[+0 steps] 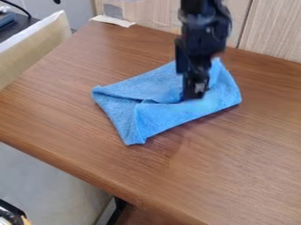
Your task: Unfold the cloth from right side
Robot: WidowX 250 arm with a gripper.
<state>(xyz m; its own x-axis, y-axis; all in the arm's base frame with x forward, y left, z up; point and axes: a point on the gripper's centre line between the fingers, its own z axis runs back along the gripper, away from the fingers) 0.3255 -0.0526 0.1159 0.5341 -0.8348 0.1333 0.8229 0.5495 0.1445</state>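
From where I stand, the brown wooden table (235, 167) runs back to a pale wood panel (273, 30). On it, toward the back, lies the blue cloth (162, 123), partly folded over, with creases running from its left corner toward the middle. The black gripper (195, 92) hangs down over the cloth's right part; I can't make out whether it's spread or pinched together. A whitish strip (112, 20) sits at the table's far left corner.
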